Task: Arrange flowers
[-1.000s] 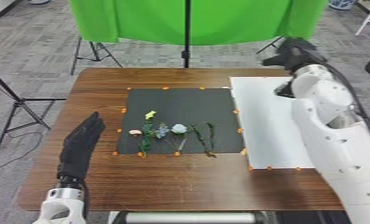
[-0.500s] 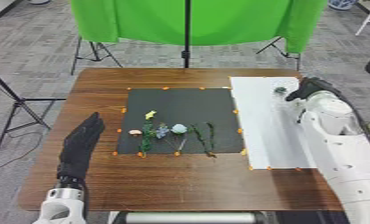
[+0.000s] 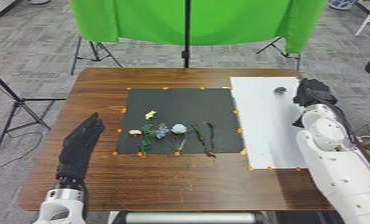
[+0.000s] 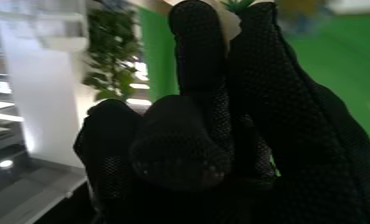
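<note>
On the black mat lie a yellow star-shaped flower above green foliage, a small pinkish bloom, a blue flower, a pale blue round bloom and two thin green stems. A small green sprig rests on the white board. My right hand is just right of it, at the board's right edge. In the right wrist view, my right hand has curled fingers pinched together, with green leaf tips beyond. My left hand is open left of the mat.
Orange markers line the mat and board on the brown table. Behind the table, a green cloth hangs by a black stand pole. Another black stand is at the left.
My right hand has come back from beyond the table's far edge to the board's right side, and the sprig is uncovered. My left hand and the mat's flowers look the same.
</note>
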Controlling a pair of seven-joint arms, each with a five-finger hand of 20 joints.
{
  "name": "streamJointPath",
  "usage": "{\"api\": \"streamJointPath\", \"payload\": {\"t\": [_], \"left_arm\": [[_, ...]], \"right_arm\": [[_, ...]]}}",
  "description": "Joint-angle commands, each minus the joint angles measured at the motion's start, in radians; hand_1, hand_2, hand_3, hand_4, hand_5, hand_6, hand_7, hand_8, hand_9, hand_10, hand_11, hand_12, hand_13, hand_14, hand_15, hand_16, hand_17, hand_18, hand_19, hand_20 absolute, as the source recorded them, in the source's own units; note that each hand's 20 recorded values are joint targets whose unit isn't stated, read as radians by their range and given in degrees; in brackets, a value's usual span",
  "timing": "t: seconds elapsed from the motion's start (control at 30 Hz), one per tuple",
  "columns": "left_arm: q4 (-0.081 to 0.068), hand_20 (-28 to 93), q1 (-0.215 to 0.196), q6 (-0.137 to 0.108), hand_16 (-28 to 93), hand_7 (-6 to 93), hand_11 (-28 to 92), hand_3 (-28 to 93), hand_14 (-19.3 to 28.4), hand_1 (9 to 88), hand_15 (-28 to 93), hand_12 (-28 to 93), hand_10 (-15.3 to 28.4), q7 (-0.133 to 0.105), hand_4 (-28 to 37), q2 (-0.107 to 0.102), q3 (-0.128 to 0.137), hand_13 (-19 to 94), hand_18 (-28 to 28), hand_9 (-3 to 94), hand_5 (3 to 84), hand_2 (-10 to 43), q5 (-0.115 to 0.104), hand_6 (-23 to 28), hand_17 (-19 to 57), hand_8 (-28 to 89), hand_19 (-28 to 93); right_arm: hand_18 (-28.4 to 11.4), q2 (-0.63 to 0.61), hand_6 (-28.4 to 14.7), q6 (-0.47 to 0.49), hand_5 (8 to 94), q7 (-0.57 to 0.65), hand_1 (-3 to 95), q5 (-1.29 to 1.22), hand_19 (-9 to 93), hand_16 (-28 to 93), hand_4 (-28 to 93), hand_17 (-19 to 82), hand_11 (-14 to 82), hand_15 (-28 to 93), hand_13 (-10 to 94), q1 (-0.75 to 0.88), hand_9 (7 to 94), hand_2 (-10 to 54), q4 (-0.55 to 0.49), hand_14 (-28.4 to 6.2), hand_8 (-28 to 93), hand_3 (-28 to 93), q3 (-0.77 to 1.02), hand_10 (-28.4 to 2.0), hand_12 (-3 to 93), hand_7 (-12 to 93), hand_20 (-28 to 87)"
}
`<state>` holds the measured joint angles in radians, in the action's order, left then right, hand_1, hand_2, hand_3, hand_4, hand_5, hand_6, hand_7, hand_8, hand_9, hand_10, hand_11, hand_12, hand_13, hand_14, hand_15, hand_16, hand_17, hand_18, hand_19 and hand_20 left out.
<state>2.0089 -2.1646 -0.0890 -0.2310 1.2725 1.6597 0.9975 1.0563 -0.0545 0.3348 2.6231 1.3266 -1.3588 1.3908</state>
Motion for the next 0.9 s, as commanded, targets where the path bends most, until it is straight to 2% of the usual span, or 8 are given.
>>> {"api": "streamJointPath", "payload": {"t": [0.03, 0.13, 0.23, 0.4, 0.53, 0.77, 0.9], "left_arm": [[-0.008, 18, -0.010, 0.019, 4, 6.8, 8, 68, 12.6, 23.6, 7, 15, 9.7, 0.020, -20.1, 0.011, -0.012, 28, 11.9, 37.6, 41.6, -8.8, 0.004, 1.8, 1.7, -6, 1], [-0.007, 18, -0.012, 0.024, 4, 6.8, 8, 68, 12.7, 23.7, 7, 15, 9.7, 0.021, -20.1, 0.010, -0.009, 28, 11.9, 37.7, 41.6, -8.8, 0.006, 1.9, 1.7, -6, 1], [-0.007, 18, -0.012, 0.022, 4, 6.8, 8, 68, 12.7, 23.7, 7, 15, 9.7, 0.024, -20.1, 0.011, -0.007, 28, 11.9, 37.8, 41.6, -8.7, 0.002, 1.9, 1.7, -6, 1], [-0.012, 18, -0.001, 0.024, 4, 6.8, 8, 68, 12.8, 23.6, 7, 15, 9.7, 0.029, -20.1, 0.008, -0.010, 28, 11.9, 37.8, 41.6, -8.8, 0.002, 1.9, 1.7, -6, 1], [-0.014, 18, 0.000, 0.026, 4, 6.7, 8, 68, 12.8, 23.6, 7, 15, 9.8, 0.027, -20.1, 0.008, -0.012, 28, 11.9, 37.8, 41.6, -8.8, 0.003, 1.8, 1.7, -6, 1], [-0.014, 18, -0.001, 0.031, 4, 6.6, 8, 68, 12.9, 23.5, 7, 15, 9.8, 0.021, -20.0, 0.009, -0.012, 28, 11.9, 38.0, 41.6, -8.8, 0.004, 1.9, 1.7, -6, 1], [-0.013, 18, -0.007, 0.029, 4, 6.7, 8, 68, 12.9, 23.4, 7, 15, 9.8, 0.018, -19.9, 0.010, -0.009, 28, 11.9, 38.0, 41.6, -9.0, 0.001, 1.8, 1.7, -6, 1]], "right_arm": [[-11.3, -0.038, 1.4, 0.028, 82.0, -0.086, 62.6, -0.151, 93, 32, -19, 69, 8.5, 65, 92, -0.044, 91.2, -9.5, -0.208, -0.7, 9, 54, -0.168, -9.8, 34.7, 20, 65], [-11.2, -0.023, 1.4, 0.090, 81.9, -0.144, 62.1, -0.198, 93, 32, -19, 68, 8.3, 65, 92, -0.054, 90.7, -9.5, -0.234, -0.5, 9, 54, -0.240, -9.7, 35.1, 20, 66], [-11.2, 0.011, 1.7, 0.128, 81.6, -0.190, 61.9, -0.184, 93, 32, -19, 68, 8.0, 65, 92, -0.082, 90.3, -9.5, -0.214, -0.6, 9, 54, -0.309, -9.8, 35.1, 20, 66], [-11.2, 0.048, 2.0, 0.154, 81.2, -0.247, 61.3, -0.205, 93, 32, -19, 67, 8.0, 66, 91, -0.117, 90.0, -9.5, -0.192, -0.7, 9, 55, -0.387, -9.7, 34.9, 20, 66], [-11.2, 0.046, 2.1, 0.159, 80.8, -0.289, 60.9, -0.197, 93, 32, -19, 67, 8.0, 66, 91, -0.117, 89.4, -9.5, -0.220, -0.7, 9, 55, -0.431, -9.7, 34.9, 21, 66], [-11.1, 0.026, 2.5, 0.220, 77.3, -0.296, 58.5, -0.199, 93, 33, -18, 66, 7.0, 66, 90, -0.094, 86.4, -9.5, -0.256, -0.7, 8, 56, -0.435, -9.8, 33.4, 20, 67], [-11.2, 0.017, 1.4, 0.252, 73.4, -0.296, 56.4, -0.201, 93, 33, -18, 66, 10.7, 66, 89, -0.086, 81.4, -9.5, -0.267, -0.7, 7, 55, -0.421, -11.2, 28.7, 19, 66]]}}
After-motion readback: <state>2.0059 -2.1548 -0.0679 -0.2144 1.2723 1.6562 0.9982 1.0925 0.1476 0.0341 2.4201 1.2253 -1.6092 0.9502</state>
